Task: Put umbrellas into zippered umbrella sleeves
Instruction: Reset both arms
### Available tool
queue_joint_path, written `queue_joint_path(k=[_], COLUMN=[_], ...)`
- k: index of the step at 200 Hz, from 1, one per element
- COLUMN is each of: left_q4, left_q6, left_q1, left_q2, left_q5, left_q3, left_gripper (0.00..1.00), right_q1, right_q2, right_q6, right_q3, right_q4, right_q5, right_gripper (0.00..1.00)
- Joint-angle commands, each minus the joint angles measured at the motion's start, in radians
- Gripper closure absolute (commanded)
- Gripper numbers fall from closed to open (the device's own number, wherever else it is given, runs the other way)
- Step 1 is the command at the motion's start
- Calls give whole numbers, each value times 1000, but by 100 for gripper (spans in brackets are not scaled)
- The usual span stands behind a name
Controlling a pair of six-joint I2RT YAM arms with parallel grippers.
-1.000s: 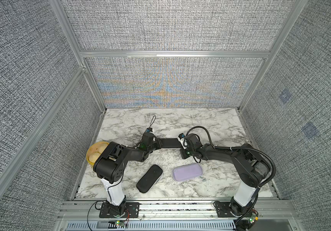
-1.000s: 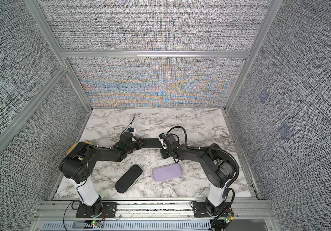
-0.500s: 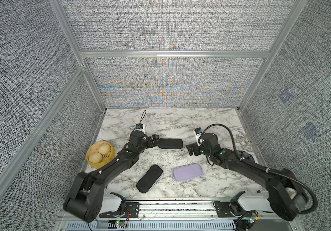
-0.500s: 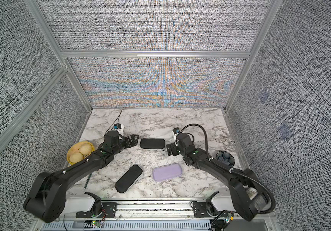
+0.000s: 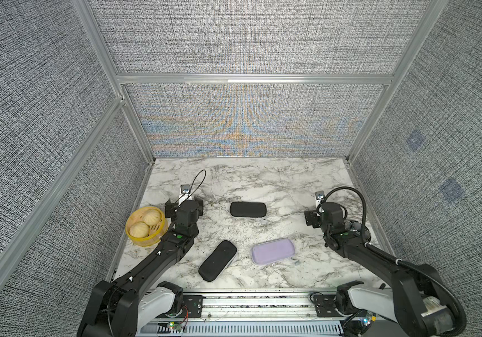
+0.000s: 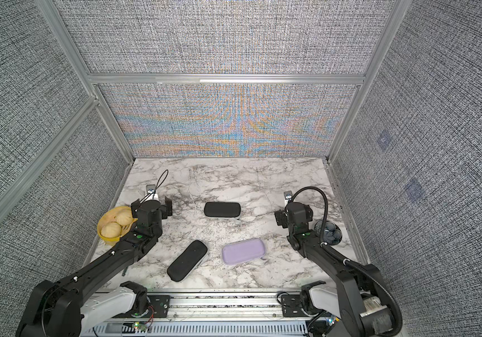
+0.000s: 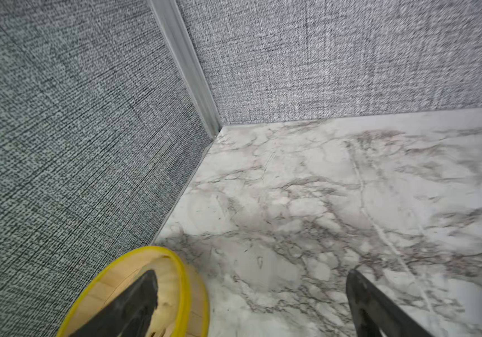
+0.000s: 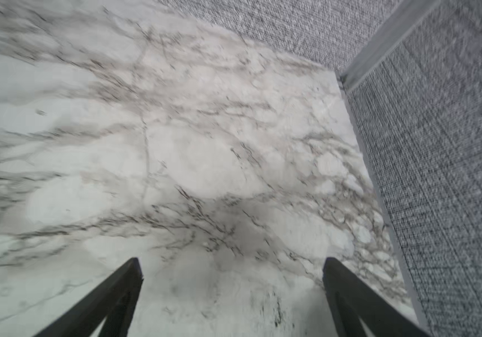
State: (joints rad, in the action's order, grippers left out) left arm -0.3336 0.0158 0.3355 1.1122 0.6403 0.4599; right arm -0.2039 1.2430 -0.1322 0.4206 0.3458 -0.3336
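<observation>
Three zippered umbrella sleeves lie shut on the marble table [image 5: 277, 181]. A black one [image 5: 248, 209] [image 6: 222, 209] lies crosswise in the middle. A second black one [image 5: 218, 264] [image 6: 187, 260] lies tilted near the front, with the lavender one [image 5: 272, 251] [image 6: 244, 251] to its right. No umbrellas are in view. My left gripper [image 5: 184, 204] [image 7: 251, 274] stands open and empty beside the basket, left of the middle sleeve. Open and empty too, my right gripper [image 5: 328, 217] [image 8: 232, 261] hangs over bare marble far to that sleeve's right.
A yellow round basket [image 5: 146, 242] [image 7: 184, 280] holding two buns stands at the left wall, one left finger [image 7: 143, 294] above it. A dark round object [image 6: 327, 232] sits by the right wall behind the right arm. Fabric walls close three sides.
Both grippers let go of the middle black sleeve and opened. The left arm swung left toward the basket and the right arm swung right toward the wall. The sleeve stays where it lay.
</observation>
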Motion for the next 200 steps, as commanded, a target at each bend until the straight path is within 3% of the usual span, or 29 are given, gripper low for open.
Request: queue_joint_path(k=[1, 23, 39, 54, 88, 106, 126, 151, 200], left_q4=[-279, -343, -502, -325, -421, -658, -504, -615, -607], left_q6=[-7, 6, 0, 39, 26, 16, 45, 26, 30], left_q1=[-85, -134, -174, -189, -207, -228, -230, -228, -229], left_q2=[87, 293, 408, 383, 383, 451, 407, 440, 437], left_q5=[-118, -109, -163, -201, -282, -325, -318, -320, -321], left_q3=[-59, -9, -26, 33, -18, -96, -60, -88, -89], left_gripper=[3, 0, 2, 2, 2, 0, 0, 0, 0], right_q1=[66, 87, 115, 125, 148, 149, 148, 148, 149], right_q2=[72, 150, 201, 272, 297, 290, 288, 287, 287], right_q6=[77, 76, 91, 102, 114, 112, 112, 112, 108], right_q3=[-32, -32, -4, 2, -24, -28, -23, -22, -20], right_q4=[304, 389, 386, 432, 507, 501, 489, 488, 481], right_q5=[117, 156, 193, 200, 237, 236, 238, 237, 243], right_gripper=[1, 1, 1, 1, 1, 1, 1, 1, 1])
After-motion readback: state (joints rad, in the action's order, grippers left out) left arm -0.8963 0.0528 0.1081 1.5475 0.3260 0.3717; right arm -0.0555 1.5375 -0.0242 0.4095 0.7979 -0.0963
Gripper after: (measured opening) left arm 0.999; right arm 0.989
